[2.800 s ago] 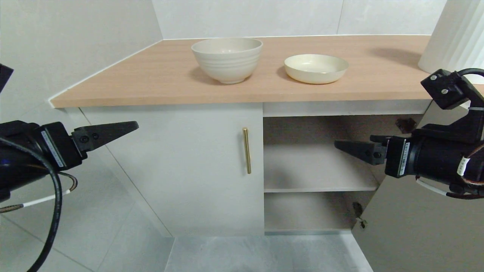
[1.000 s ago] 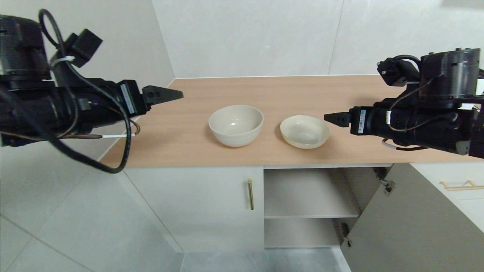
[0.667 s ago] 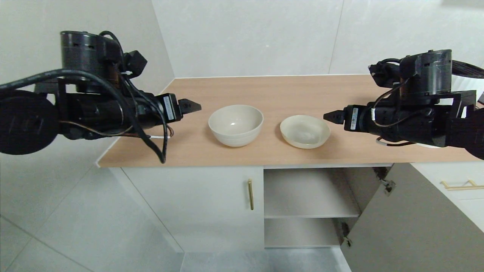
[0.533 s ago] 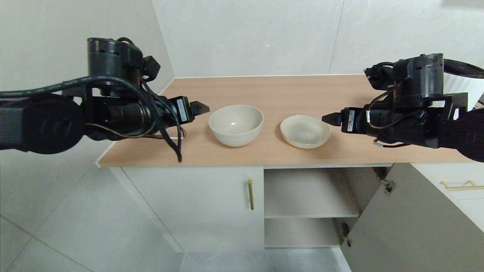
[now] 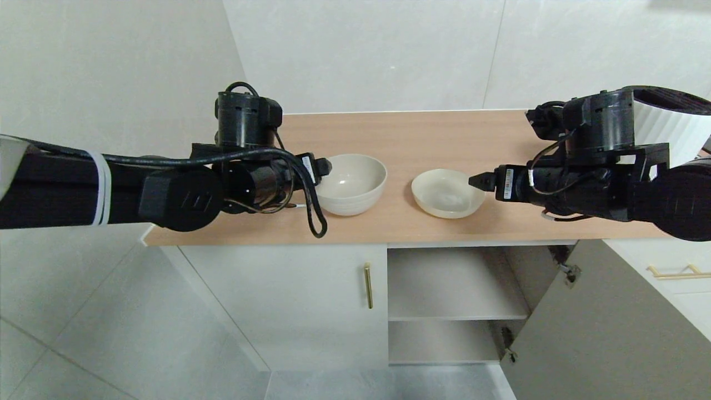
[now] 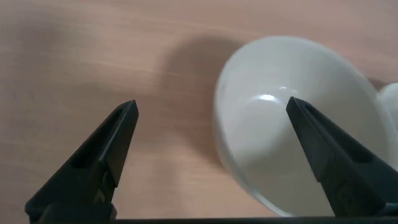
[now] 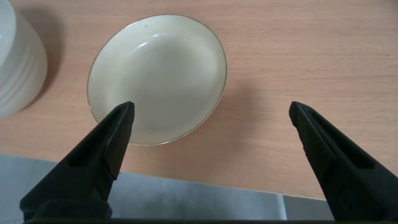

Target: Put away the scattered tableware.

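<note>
Tableware on the counter comes to two pieces, a deep ribbed bowl (image 5: 347,183) and a shallow dish (image 5: 447,193).

The left gripper (image 5: 323,165) is spread wide with nothing in it. Its tip is at the bowl's left rim in the head view. The left wrist view shows one finger over the bowl's hollow and the other over bare wood, with the rim between them. Whether either finger touches the rim I cannot tell. The right gripper (image 5: 477,180) is also wide apart and empty, level with the dish's right rim, with that edge between its fingers.

The bowl sits just left of frame centre and the dish just right of it, near each other but apart, both upright on the wooden counter (image 5: 422,133). Below the dish, the lower-centre cabinet is open, showing a bare shelf (image 5: 455,286), with its door (image 5: 583,344) swung out toward the lower right.

Both pieces look rigid, smooth and probably slippery, and likely breakable if dropped. The bowl seems the heavier, and its wall is best pinched one finger inside and one outside. The dish's low, sloping rim offers less purchase, so it needs a deeper bite.
</note>
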`<state>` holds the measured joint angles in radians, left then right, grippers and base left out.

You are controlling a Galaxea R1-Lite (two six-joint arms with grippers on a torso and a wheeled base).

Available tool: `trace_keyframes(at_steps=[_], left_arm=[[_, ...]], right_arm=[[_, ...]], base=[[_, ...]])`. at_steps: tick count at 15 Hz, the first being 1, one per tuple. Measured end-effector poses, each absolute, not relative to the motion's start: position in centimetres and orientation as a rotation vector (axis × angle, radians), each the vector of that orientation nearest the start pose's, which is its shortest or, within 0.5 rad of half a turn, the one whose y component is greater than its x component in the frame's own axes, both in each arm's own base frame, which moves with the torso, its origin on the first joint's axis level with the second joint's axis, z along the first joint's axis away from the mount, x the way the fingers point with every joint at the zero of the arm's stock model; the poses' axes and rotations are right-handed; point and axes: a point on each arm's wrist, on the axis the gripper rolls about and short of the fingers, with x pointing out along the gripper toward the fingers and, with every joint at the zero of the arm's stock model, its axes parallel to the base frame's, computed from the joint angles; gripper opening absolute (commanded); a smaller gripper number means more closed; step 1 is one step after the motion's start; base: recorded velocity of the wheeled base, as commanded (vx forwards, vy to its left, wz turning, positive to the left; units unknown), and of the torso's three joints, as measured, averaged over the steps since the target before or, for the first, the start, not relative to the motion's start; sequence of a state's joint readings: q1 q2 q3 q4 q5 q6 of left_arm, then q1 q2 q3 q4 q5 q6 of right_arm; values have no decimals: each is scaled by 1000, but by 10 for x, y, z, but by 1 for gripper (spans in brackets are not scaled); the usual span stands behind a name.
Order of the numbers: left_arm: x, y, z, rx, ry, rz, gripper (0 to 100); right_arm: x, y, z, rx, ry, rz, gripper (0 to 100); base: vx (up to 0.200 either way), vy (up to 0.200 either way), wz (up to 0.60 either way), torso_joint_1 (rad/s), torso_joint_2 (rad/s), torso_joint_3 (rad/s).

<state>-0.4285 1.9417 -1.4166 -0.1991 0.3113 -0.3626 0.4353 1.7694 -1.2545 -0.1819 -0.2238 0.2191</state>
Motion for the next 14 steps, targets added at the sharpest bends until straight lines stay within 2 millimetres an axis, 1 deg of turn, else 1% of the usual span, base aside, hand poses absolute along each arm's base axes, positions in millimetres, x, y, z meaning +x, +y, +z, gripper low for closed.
trace_keyframes(at_steps=[1,2,5,9,11,14], left_arm=[[364,-158,222,-240,325,-58,100],[365,-160,220,-238,329,-57,0],[369,-161,214,-233,341,-54,0],[369,-161,213,-231,347,-52,0],[367,-160,216,-238,339,-52,0],[351,-154,232,-288,315,-70,0]], right_arm=[[315,141,240,108,338,174,100],[315,141,239,107,341,173,100],[316,141,238,108,342,173,100],[316,141,239,109,342,173,100],[316,141,239,109,341,173,100],[317,142,238,104,346,163,100]], base=[[0,0,0,0,0,0],[0,0,0,0,0,0],[0,0,0,0,0,0],[0,0,0,0,0,0],[0,0,0,0,0,0],[0,0,0,0,0,0]])
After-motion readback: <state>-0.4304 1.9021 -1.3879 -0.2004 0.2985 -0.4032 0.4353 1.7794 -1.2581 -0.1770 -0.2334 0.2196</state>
